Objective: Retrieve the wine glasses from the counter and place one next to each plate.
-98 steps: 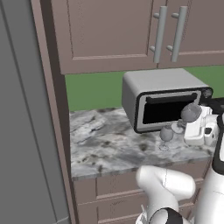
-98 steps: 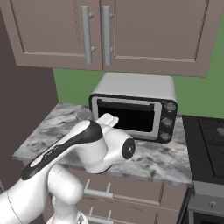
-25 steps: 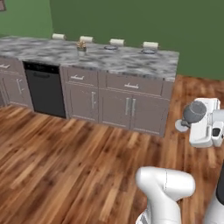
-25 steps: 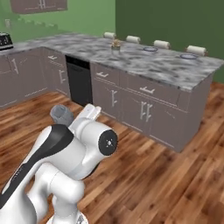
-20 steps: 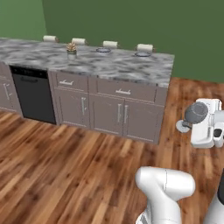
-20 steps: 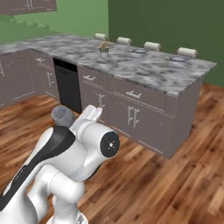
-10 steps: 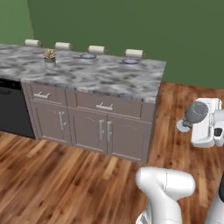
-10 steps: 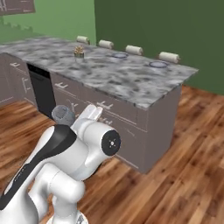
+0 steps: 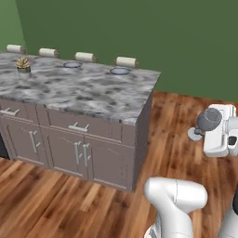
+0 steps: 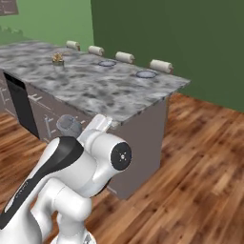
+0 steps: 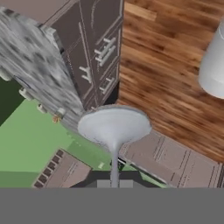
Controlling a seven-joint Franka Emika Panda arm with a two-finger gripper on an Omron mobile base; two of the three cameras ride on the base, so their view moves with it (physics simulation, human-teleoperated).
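On the marbled island (image 9: 93,95), two plates (image 9: 120,71) lie along its far edge. A wine glass (image 9: 208,122) is held clamped, apparently by its stem, in the gripper (image 9: 218,135), well right of them.

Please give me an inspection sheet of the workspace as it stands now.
Surface: marbled island top, on grey-brown cabinets.
Job's things: two plates near the island's far edge; one wine glass held by its stem, also seen at the hand. Second glass: nothing seen.
Clutter: small potted plant on the island.
Grippers: gripper shut on the wine glass.
Cables: nothing seen.
Surroundings: stool backs behind the island, green wall, wooden floor.
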